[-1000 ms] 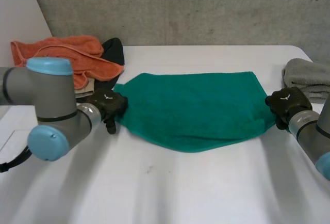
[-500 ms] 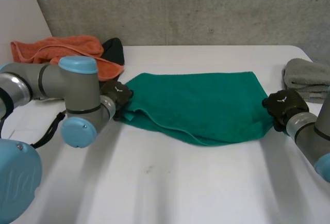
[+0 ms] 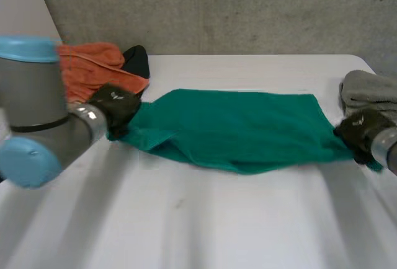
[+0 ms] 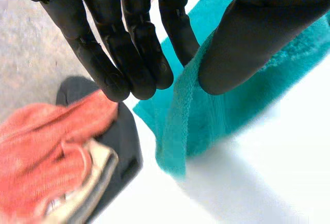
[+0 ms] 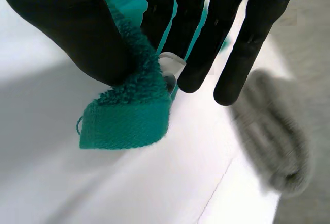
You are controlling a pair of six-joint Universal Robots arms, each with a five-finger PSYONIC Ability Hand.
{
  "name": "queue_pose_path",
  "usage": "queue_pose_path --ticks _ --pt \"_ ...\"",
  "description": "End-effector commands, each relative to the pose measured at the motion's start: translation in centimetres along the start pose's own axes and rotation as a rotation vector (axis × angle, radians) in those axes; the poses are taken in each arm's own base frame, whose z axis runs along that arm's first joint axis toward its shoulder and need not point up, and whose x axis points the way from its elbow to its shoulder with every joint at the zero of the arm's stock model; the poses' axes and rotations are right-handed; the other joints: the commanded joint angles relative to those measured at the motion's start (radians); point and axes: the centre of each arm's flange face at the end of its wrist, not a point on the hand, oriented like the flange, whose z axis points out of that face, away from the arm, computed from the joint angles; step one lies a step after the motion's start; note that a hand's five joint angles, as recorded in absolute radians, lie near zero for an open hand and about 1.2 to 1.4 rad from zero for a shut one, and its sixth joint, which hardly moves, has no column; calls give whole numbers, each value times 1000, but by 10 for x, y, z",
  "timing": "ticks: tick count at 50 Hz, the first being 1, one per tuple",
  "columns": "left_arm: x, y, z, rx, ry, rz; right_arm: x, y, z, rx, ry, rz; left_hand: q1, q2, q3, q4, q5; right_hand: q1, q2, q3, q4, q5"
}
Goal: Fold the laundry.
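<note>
A green towel (image 3: 239, 129) is stretched across the middle of the white table (image 3: 205, 225), sagging between its two ends. My left hand (image 3: 115, 105) is at the towel's left end; in its wrist view the left hand (image 4: 258, 33) pinches the green towel (image 4: 191, 115) between thumb and straight fingers. My right hand (image 3: 363, 131) holds the right end. There the right hand (image 5: 77, 33) pinches a corner of the green towel (image 5: 129, 115), thumb against fingers.
An orange cloth (image 3: 93, 70) and a black cloth (image 3: 138, 61) are heaped at the table's far left, just behind my left hand. A folded grey towel (image 3: 372, 92) lies at the far right edge, behind my right hand.
The left hand moved out to the left and closed on the towel's end. The right hand shifted right. The towel went from a wide sheet lying on the table to a narrower, taut band.
</note>
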Motion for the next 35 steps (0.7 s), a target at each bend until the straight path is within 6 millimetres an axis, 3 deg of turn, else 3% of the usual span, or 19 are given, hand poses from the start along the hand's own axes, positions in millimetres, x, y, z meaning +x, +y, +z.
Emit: queue_pose_path --ticks 1,5,8,14,18,20,22,23,25,28,32,35 --pt "-2 53 -49 -293 201 -51 -8 26 -50 -250 -301 -271 251 203 212 202 229 277 223 208 200 246" --pt "-3 65 -53 -319 326 -65 -12 25 -52 -237 -277 -307 251 203 212 202 229 277 223 208 200 246" --pt "3 65 -42 -295 360 -68 -19 21 -46 -208 -252 -306 251 203 212 202 229 277 223 208 200 246" --pt "-12 59 9 -248 194 -93 -18 13 -13 -178 -175 -310 251 203 212 202 229 277 223 208 200 246" --pt "-38 29 32 -150 49 -117 13 -15 5 -110 26 -298 251 203 212 202 229 277 223 208 200 246" --pt "-59 -6 32 -22 -29 -139 45 -42 11 -27 209 -247 251 203 212 202 229 277 223 208 200 246" --pt "-75 -36 27 98 -86 -166 72 -63 10 52 344 -181 251 203 212 202 229 277 223 208 200 246" --pt "-94 -64 20 230 -155 -195 97 -83 8 159 478 -90 251 203 212 202 229 277 223 208 200 246" --pt "-118 -101 6 421 -242 -251 128 -106 -1 313 628 41 251 203 212 202 229 277 223 208 200 246" --pt "-144 -133 -10 635 -339 -328 156 -128 -21 510 760 165 251 203 212 202 229 277 223 208 200 246" --pt "-163 -148 -18 788 -415 -407 168 -144 -36 680 842 211 251 203 212 202 229 277 223 208 200 246" --pt "-170 -141 -14 781 -450 -444 161 -146 -34 702 840 195 251 203 212 202 229 277 223 208 200 246"
